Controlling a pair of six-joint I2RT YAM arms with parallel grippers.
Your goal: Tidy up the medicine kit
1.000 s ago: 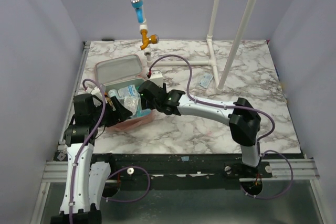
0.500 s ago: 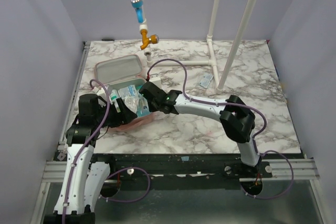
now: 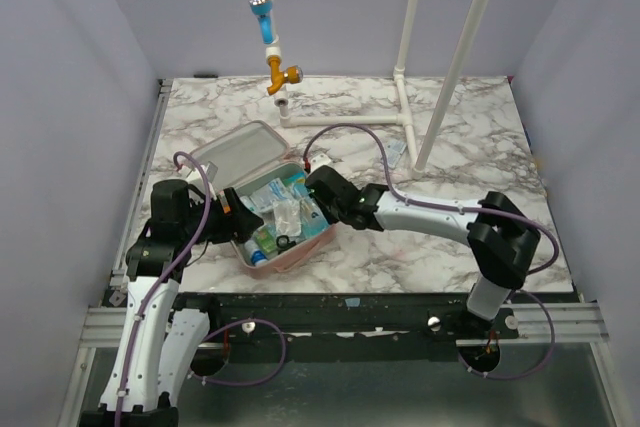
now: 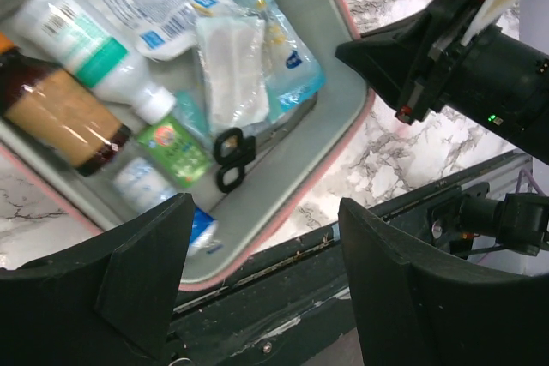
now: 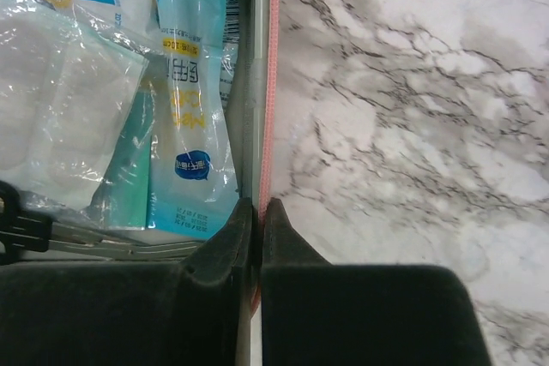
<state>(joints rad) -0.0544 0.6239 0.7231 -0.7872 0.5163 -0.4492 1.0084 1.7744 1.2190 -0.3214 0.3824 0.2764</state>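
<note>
**A:** Where's the medicine kit point(image 3: 238, 152) parked, and how's it being held?

**B:** It's laid open on the marble table point(image 3: 430, 247), front-left. Its right wall is pinched between the pressed-together fingers of the right gripper point(image 5: 257, 203). The left gripper point(image 4: 264, 212) is hung over the tray with fingers spread, and nothing is held there.

**A:** How's it expected to handle?

**B:** Probably light-ish, but it's loaded with bottles point(image 4: 64, 117), packets point(image 4: 283, 66) and scissors point(image 4: 230, 159), so sliding is reckoned safer than lifting. The shell is judged soft, so some flex should be expected. The zippered rim near a corner is best taken and tilting avoided, or stuff gets spilled.
</note>
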